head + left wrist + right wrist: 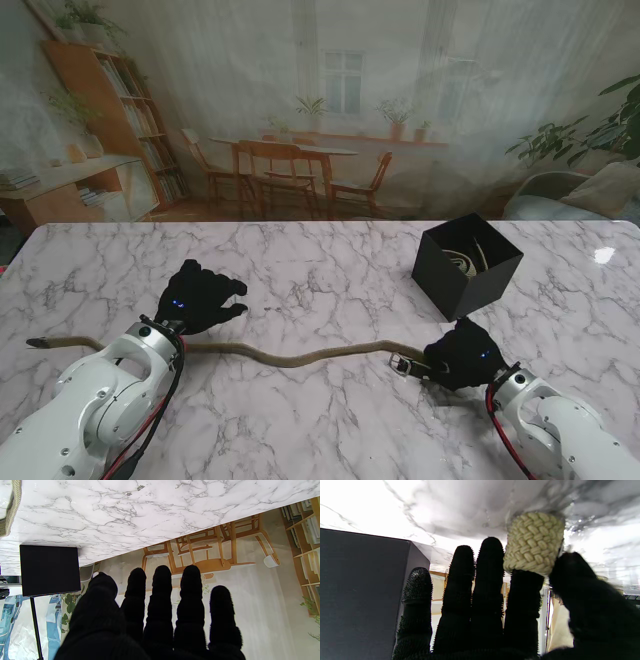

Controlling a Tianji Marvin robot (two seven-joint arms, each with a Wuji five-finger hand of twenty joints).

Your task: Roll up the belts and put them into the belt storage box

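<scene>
The white marble-pattern bench (320,290) fills the lower half of the stand view. A long woven olive-beige belt (300,355) lies on it in a wavy line across the lower middle of the frame, from its tail end at lower left, past the left arm, to the metal buckle (402,363) at lower right.

The right hand (465,355), in a black knit glove, sits at the lower right of the frame, on the buckle end of the belt. In the right wrist view the woven belt end (533,543) stands between the thumb (572,572) and the index finger (523,585), both touching it, so the hand is closed on the belt w/ a pinch; the other 3 fingers are stretched out straight and hold nothing.

The left hand (200,298), also black-gloved, is at the left-centre of the frame, just on the far side of the belt. In the left wrist view its fingers (162,592) are straight and a bit apart, nothing between them, so it is open and empty; a short piece of the belt (11,507) shows only at the upper left corner of that view, apart from the fingers.

The black square open-top storage box (467,265) stands on the bench at the right-centre of the frame, near the right hand but not touching it. Inside it a coiled light-coloured belt (462,258) is visible. The same box appears as a dark wall (362,592) at the left side of the right wrist view.
</scene>
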